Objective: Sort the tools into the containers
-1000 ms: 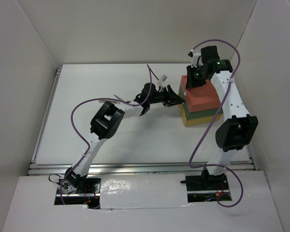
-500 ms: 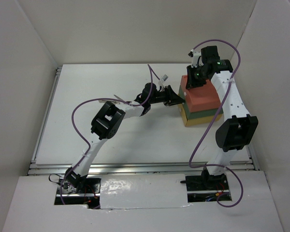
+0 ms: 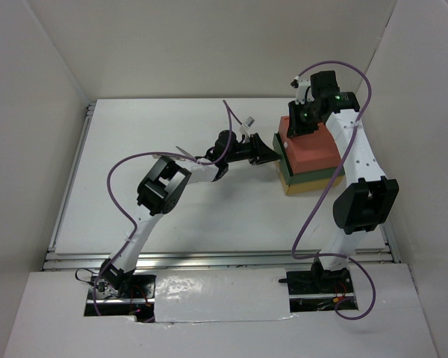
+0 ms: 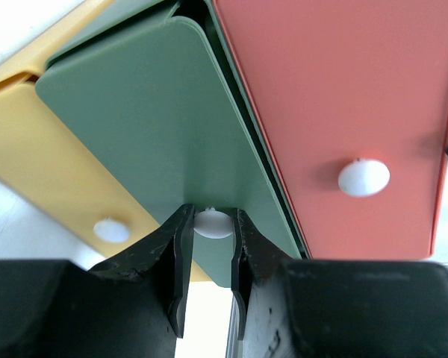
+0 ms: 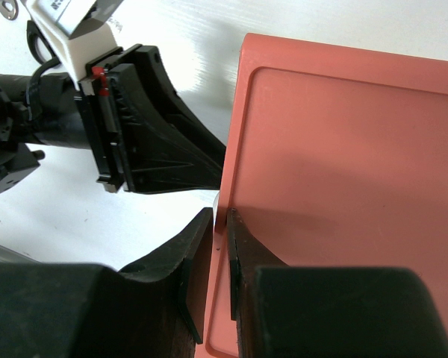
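Found the stack of drawers (image 3: 308, 153) at the right-centre of the table (image 3: 164, 127). Counted three: red drawer (image 4: 336, 82) on top, green drawer (image 4: 134, 112) in the middle, yellow drawer (image 4: 22, 142) beneath. Saw only from the left wrist three white knobs (image 4: 364, 177), one per front, and the left gripper (image 4: 211, 218) narrowed onto the green one's knob (image 4: 213, 225), touching both sides. Saw only from the right wrist the right gripper (image 5: 218, 220) pinched shut at the red top's left edge. Counted two arms.
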